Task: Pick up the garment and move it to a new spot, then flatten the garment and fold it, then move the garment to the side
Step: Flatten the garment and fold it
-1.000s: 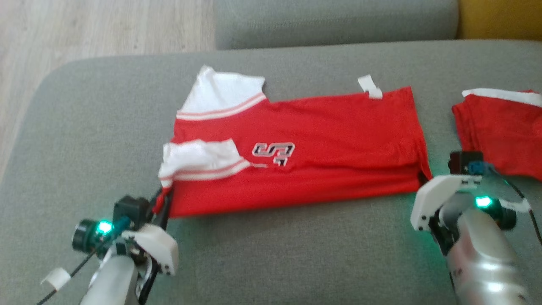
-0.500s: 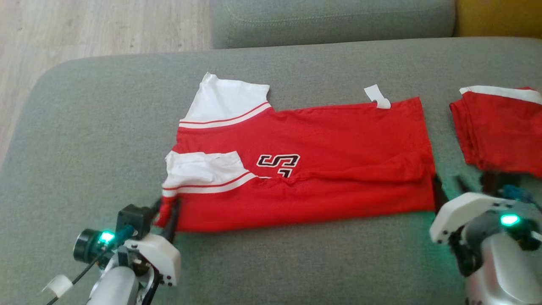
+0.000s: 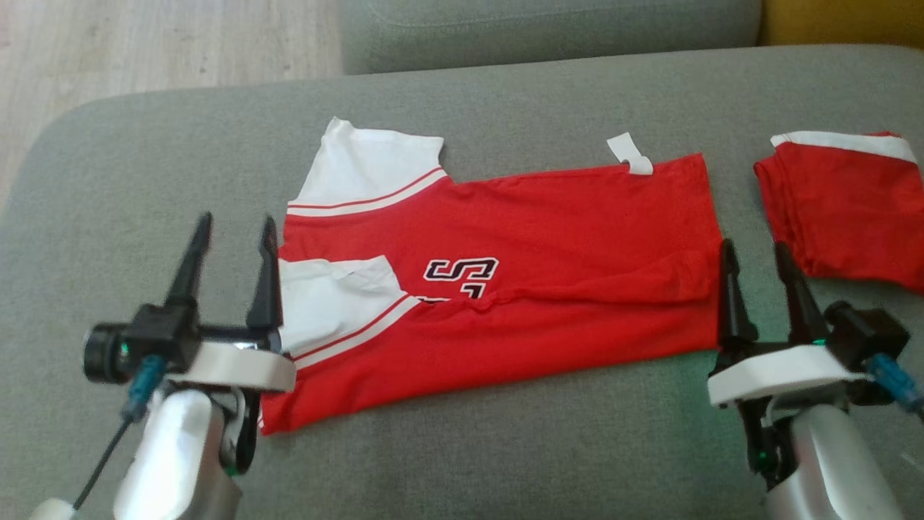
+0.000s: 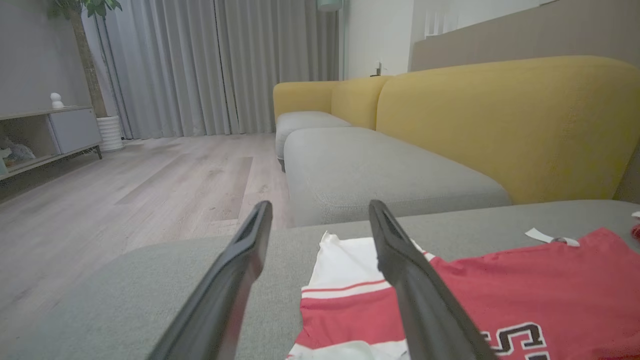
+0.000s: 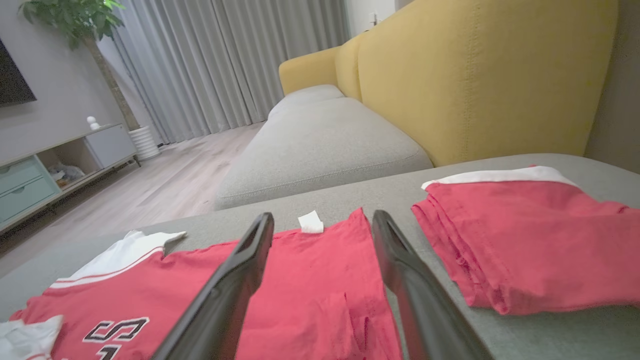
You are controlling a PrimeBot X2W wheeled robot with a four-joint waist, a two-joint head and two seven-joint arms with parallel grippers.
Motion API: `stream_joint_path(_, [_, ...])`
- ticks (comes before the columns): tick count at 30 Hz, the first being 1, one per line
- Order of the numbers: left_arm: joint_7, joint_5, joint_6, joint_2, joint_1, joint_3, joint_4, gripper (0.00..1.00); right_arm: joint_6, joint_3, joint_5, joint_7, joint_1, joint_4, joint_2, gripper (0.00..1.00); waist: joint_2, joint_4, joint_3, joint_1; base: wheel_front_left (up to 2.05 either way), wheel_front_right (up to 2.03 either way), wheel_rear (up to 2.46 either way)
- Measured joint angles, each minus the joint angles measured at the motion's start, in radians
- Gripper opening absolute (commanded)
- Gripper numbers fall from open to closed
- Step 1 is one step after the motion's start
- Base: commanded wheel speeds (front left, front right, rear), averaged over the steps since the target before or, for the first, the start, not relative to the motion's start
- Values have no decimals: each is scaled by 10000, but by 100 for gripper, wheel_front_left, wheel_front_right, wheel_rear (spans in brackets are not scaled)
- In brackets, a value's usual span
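- The cushion (image 3: pixel 462 462) rounds off at its left end above the floor (image 3: pixel 144 43); moving the shirt (image 3: pixel 548 245) that way risks a hanging edge that pulls the folds loose
- The left claw (image 3: pixel 237 219) is empty, fingers wide apart, just beside the shirt's left edge, next to the folded sleeve (image 3: pixel 332 289); closing low here could pinch that sleeve alone and drag it open
- The far sleeve (image 3: pixel 368 162) sticks out flat past the red body; left like that, it makes the next fold lopsided
- The shirt lies across the middle of the cushion, near side doubled over, its near left corner skewed toward the robot; folding from that crooked line would stack the layers off square
- A puckered ridge runs along the doubled layer toward the right hem; a shallow pinch there may take the top layer only, so the fold peels apart on lifting
- The right claw (image 3: pixel 753 248) is empty too, fingers spread, just off the right hem, between the shirt and a second red pile (image 3: pixel 844 209); a loose reach or a slide to the right could snag that pile or push the shirt onto it
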Motion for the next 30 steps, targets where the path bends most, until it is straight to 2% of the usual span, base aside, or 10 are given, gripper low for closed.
stream_joint_path(4, [-35,48,44,-121,23,360,-1110,100,0,336,4,-167,176,-115,0,100,0,-101,187,0,0,0,0])
stream_joint_path(7, [-75,245,-265,-73,1,359,-1172,100,0,380,6,-176,160,-288,0,100,0,-194,394,0,0,0,0])
stream_joint_path(11, [180,466,-836,458,-744,52,-391,100,0,222,8,-203,52,-642,0,100,0,-341,817,1,0,0,0])
stream_joint_path(14, [1083,470,-1158,961,-2273,-408,391,100,0,59,56,-203,-223,-895,-4,100,0,-476,1220,0,0,0,0])
stream_joint_path(17, [2196,309,-1269,1383,-3913,-1053,1290,100,0,144,180,-203,-514,-1120,-2,100,0,-664,1659,2,0,0,0])
stream_joint_path(21, [3181,-861,-1346,2105,-5187,-2623,2134,100,0,362,456,-205,-804,-1360,0,100,-1,-1030,2228,3,0,0,0])
stream_joint_path(27, [4278,-2460,-1346,3354,-6725,-3946,3173,100,0,621,675,-205,-968,-1739,0,100,-1,-1656,3075,3,0,0,0])
stream_joint_path(30, [4813,-3089,-1346,3730,-7182,-4569,3570,100,0,631,821,-205,-1151,-1958,-2,100,-1,-1967,3431,2,0,0,0])
